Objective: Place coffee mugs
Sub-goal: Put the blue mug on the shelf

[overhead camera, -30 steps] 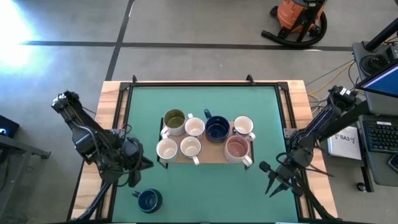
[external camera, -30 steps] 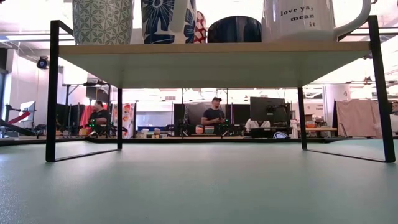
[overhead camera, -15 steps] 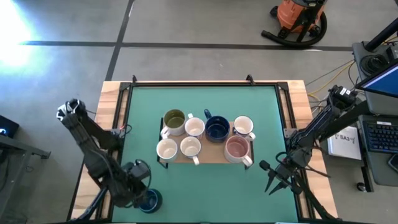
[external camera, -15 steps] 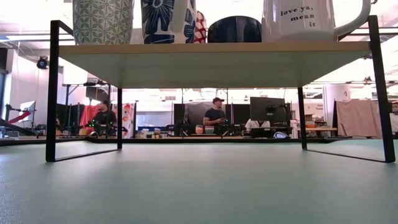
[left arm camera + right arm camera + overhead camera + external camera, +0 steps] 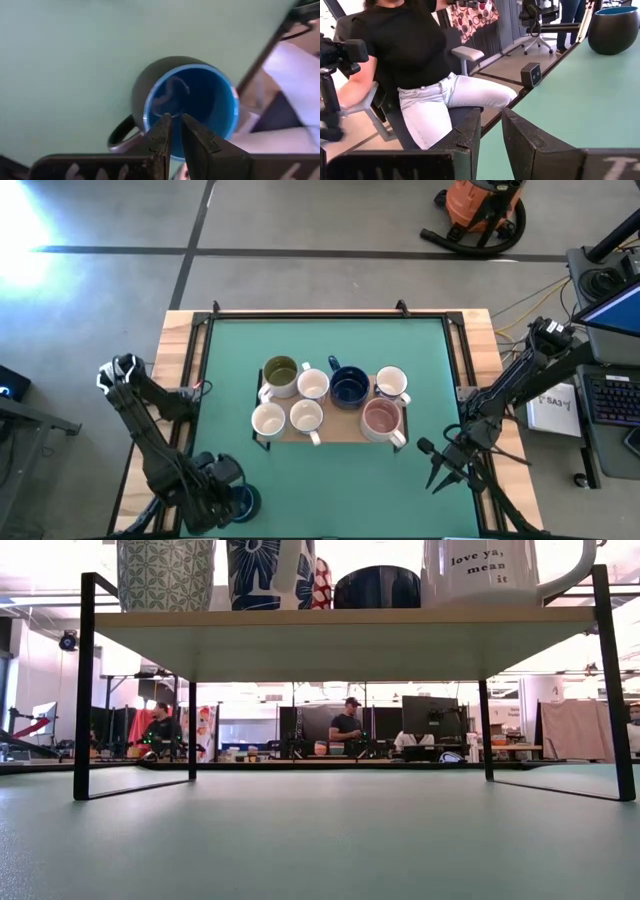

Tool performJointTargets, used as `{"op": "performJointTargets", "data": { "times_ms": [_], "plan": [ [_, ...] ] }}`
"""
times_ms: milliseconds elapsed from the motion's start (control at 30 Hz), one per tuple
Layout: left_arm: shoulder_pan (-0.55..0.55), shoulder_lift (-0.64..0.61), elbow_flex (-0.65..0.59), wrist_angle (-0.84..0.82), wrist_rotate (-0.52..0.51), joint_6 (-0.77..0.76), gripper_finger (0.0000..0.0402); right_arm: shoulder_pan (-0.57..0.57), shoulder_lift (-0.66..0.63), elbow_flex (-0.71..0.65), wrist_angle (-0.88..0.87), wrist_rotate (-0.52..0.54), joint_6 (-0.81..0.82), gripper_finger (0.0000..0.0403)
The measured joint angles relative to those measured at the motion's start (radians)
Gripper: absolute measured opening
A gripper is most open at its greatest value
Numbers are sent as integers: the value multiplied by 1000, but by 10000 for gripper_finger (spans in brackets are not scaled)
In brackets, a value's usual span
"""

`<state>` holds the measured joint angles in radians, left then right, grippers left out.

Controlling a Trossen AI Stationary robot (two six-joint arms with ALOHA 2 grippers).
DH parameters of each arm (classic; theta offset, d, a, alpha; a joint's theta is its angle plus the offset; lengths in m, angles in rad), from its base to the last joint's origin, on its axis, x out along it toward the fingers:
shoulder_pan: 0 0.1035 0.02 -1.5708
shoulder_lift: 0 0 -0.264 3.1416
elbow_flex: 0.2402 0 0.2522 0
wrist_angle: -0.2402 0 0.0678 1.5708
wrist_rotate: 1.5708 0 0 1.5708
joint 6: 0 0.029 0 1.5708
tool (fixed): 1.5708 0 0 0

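- Where the left arm folds down over the near left corner of the table (image 5: 420,350), the left gripper (image 5: 222,502) sits right above a dark navy mug (image 5: 243,502), and the arm covers only the left part of that mug in the high view, leaving the rest showing.
- The left wrist view gives the clearer look: the navy mug (image 5: 187,102) stands upright on the green mat with a bright blue inside, its handle (image 5: 120,135) pointing off to one side, and the left gripper (image 5: 176,131) has its fingers drawn nearly together with a thin gap, their tips over the near rim. Whether the tips touch the rim cannot be told.
- Seven mugs stand on the low shelf rack (image 5: 340,434) at mid-table: an olive-green-inside mug (image 5: 281,372), a second navy mug (image 5: 348,387), a pinkish mug (image 5: 381,419), and four white or cream ones (image 5: 306,416).
- In the low view the rack's board (image 5: 340,640) cuts across the top, so only the lower parts of five mugs show; a patterned mug (image 5: 165,573) and a white lettered mug (image 5: 490,570) are both cropped by the frame edge.
- The right gripper (image 5: 443,470) hangs near the table's right edge, well apart from the rack. In the right wrist view its fingers (image 5: 465,142) stand a little apart, gripping nothing.
- That view also catches a seated person (image 5: 420,75) beside the table, cut off at the top, and the navy mug (image 5: 614,29) far off at the corner.
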<state>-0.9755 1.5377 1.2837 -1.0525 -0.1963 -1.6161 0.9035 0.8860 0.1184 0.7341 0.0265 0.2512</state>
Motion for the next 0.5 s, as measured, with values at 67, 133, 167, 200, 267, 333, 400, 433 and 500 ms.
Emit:
{"op": "performJointTargets", "data": {
  "times_ms": [67,133,167,200,267,333,400,433,500],
  "plan": [
    [-1,23,16,-31,0,-1,23,0,0,0,0,0,0,68],
    [-1,42,24,-46,0,5,23,0,0,0,0,0,0,68],
    [-1,50,28,-53,0,8,23,0,0,0,0,0,0,68],
    [-1,56,31,-58,0,10,23,0,0,0,0,0,0,68],
    [-1,66,31,-67,5,10,23,0,0,0,0,0,0,68],
    [-1,77,27,-64,19,10,23,0,0,0,0,0,0,68],
    [-1,86,23,-65,28,10,23,0,0,0,0,0,0,68],
    [-1,90,23,-64,30,10,23,0,0,0,0,0,0,68],
    [-1,96,16,-67,31,10,23,0,0,0,0,0,0,68]
  ]
}}
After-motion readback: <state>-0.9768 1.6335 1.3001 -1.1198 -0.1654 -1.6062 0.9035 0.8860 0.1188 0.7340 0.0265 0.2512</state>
